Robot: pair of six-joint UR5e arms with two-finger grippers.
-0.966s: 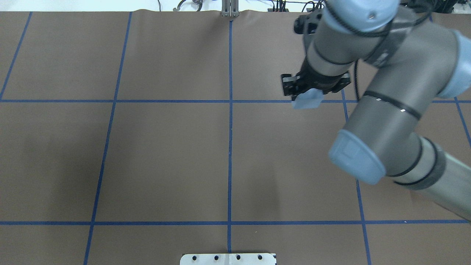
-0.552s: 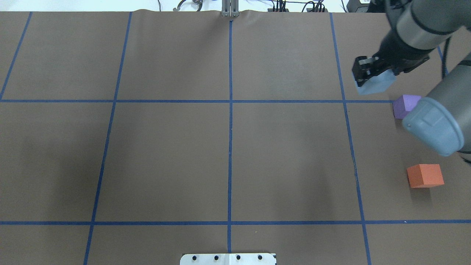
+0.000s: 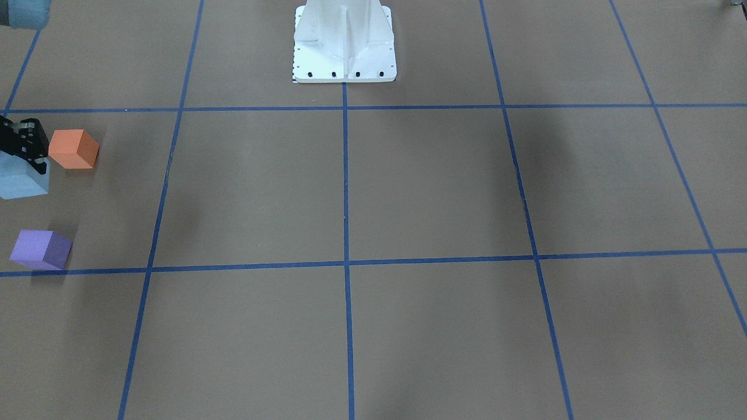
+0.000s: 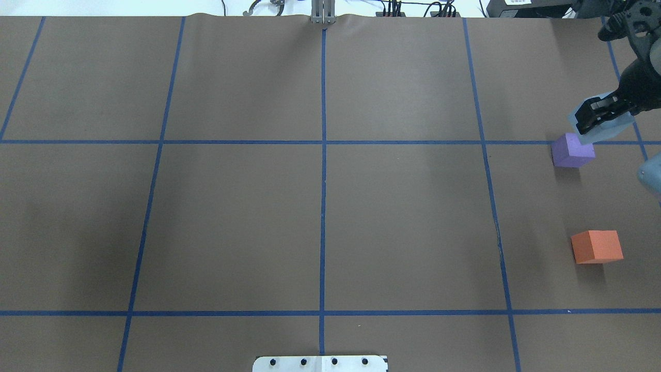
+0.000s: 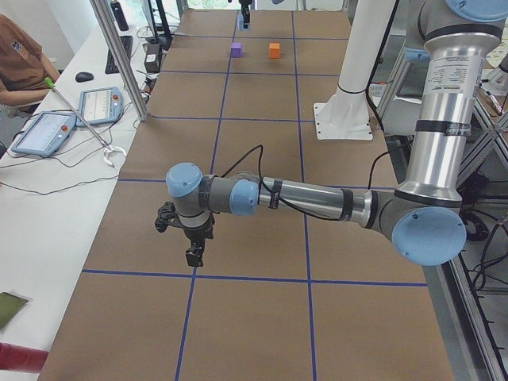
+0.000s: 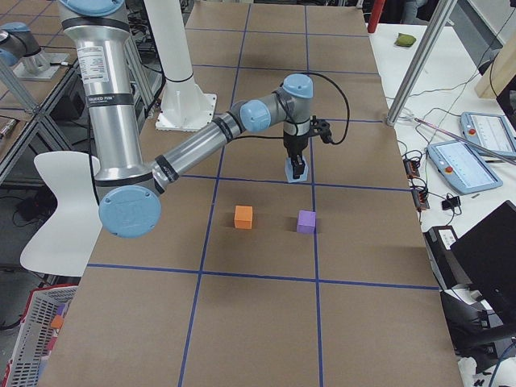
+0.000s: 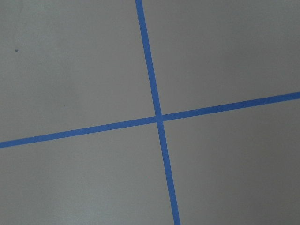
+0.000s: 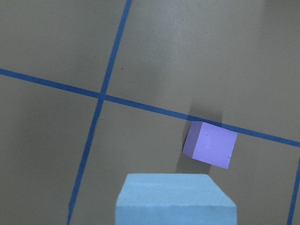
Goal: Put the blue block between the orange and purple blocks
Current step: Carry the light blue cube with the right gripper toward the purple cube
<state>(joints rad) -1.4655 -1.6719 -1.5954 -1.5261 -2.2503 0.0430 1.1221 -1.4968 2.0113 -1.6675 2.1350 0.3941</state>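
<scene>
My right gripper [image 4: 594, 119] is shut on the light blue block [image 4: 605, 133] and holds it above the table at the far right, just beyond the purple block [image 4: 572, 150]. The orange block [image 4: 596, 247] sits nearer to the robot's base, with a bare gap between it and the purple one. In the front-facing view the blue block [image 3: 22, 182] hangs under the gripper [image 3: 23, 153], between the orange block [image 3: 73, 149] and the purple block [image 3: 41, 249]. The right wrist view shows the blue block [image 8: 176, 199] with the purple block [image 8: 210, 144] beyond it. My left gripper [image 5: 193, 252] shows only in the exterior left view; it is empty, but I cannot tell whether it is open or shut.
Brown paper with blue tape lines [image 4: 323, 155] covers the table. The white robot base plate [image 3: 344, 58] is at the near middle edge. The left wrist view shows only a tape crossing [image 7: 158, 117]. An operator [image 5: 20, 67] and tablets sit beside the table's far edge.
My right arm has swung right with the blue block, from the middle-right cell to beside the purple block. The purple and orange blocks, first hidden by the arm, now show.
</scene>
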